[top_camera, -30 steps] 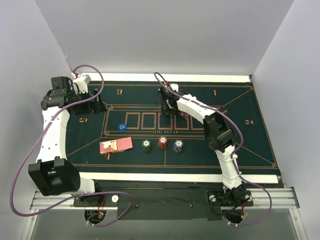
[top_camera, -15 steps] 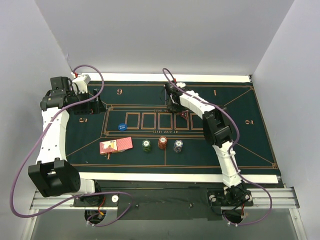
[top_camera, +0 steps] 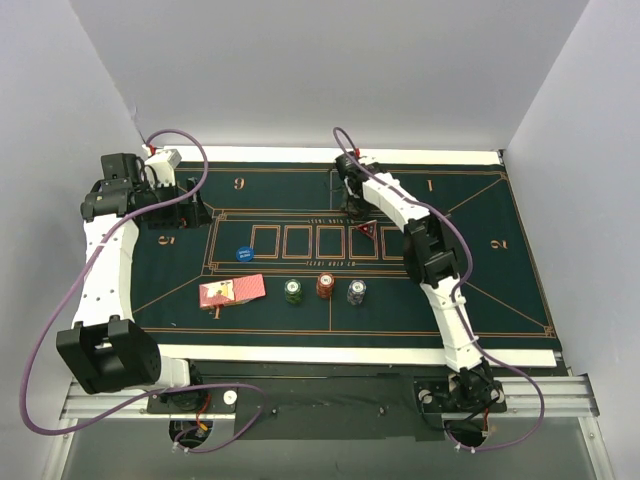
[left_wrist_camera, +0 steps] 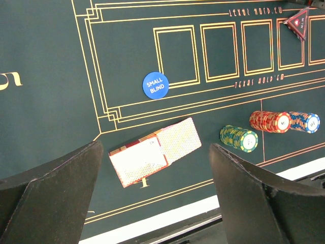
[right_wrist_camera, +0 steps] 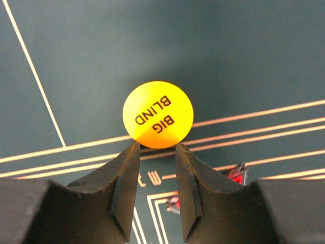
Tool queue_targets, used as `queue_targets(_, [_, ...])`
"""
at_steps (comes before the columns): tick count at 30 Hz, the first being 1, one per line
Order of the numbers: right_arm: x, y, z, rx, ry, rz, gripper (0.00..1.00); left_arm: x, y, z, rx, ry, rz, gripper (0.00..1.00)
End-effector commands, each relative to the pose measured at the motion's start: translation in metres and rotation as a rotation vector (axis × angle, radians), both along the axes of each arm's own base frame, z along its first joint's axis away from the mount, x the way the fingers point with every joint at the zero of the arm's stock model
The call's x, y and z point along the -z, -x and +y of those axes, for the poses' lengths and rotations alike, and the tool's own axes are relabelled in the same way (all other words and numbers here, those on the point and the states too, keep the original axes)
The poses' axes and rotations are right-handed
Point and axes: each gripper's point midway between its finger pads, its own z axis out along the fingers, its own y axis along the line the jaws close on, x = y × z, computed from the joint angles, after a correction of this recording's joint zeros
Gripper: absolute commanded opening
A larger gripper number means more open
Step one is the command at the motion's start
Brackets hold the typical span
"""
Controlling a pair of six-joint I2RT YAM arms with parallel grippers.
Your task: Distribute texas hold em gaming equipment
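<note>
The right hand [right_wrist_camera: 155,146] reaches to the far side of the green felt mat [top_camera: 500,290], fingers drawn narrow, their tips at the near rim of the yellow BIG BLIND button [right_wrist_camera: 158,114]; whether they pinch it or only touch it I cannot tell. Done well, I judge, the disc ends flat on bare felt and the hand lifts straight up. The triangular ALL IN marker [top_camera: 370,230] lies near behind and the back wall [top_camera: 300,90] close ahead; open felt lies to either side. The left hand [left_wrist_camera: 156,146] hovers spread wide and empty at the mat's left end, apart from the cards [top_camera: 232,292]
</note>
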Motion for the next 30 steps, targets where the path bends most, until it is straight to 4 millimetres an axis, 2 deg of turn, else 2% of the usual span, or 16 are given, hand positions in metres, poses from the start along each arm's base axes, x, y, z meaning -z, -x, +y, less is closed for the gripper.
queue_targets(1, [0.006,-0.01,-0.025,0.045,0.061,0.029,0.3,-0.012,-0.01,0.004,0.0,-0.01,-0.054,0.97])
queue_targets(7, [0.004,-0.033,-0.032,0.071,0.028,-0.003,0.31,-0.009,-0.015,0.004,-0.004,-0.001,-0.046,0.97])
queue_targets(10, [-0.001,-0.036,-0.031,0.06,0.017,-0.013,0.32,-0.008,-0.016,0.005,-0.006,0.0,-0.043,0.97])
queue_targets(12, [-0.011,-0.034,-0.028,0.038,0.016,-0.025,0.38,-0.008,-0.016,0.005,-0.007,0.001,-0.042,0.97])
queue_targets(15, [-0.027,-0.018,-0.024,-0.013,0.05,-0.042,0.48,-0.011,-0.013,0.004,-0.006,0.002,-0.044,0.97])
queue_targets(16, [-0.017,-0.006,-0.028,-0.021,0.077,-0.012,0.5,-0.013,-0.011,0.003,-0.003,0.001,-0.049,0.97])
queue_targets(17, [-0.033,-0.005,-0.023,-0.039,0.073,-0.049,0.51,-0.013,-0.01,0.003,-0.006,0.0,-0.05,0.97])
queue_targets(18, [-0.023,0.006,-0.028,-0.047,0.1,-0.022,0.52,-0.016,-0.008,0.003,-0.005,0.0,-0.056,0.97])
queue_targets(19, [-0.034,0.008,-0.026,-0.055,0.1,-0.044,0.52,-0.017,-0.007,0.002,-0.004,0.002,-0.057,0.97])
queue_targets(24, [-0.019,0.034,-0.036,-0.068,0.16,0.01,0.52,-0.024,0.004,-0.001,-0.004,0.005,-0.067,0.97])
queue_targets(30, [-0.007,0.048,-0.047,-0.038,0.178,0.047,0.51,-0.03,0.011,0.0,-0.004,-0.008,-0.075,0.97])
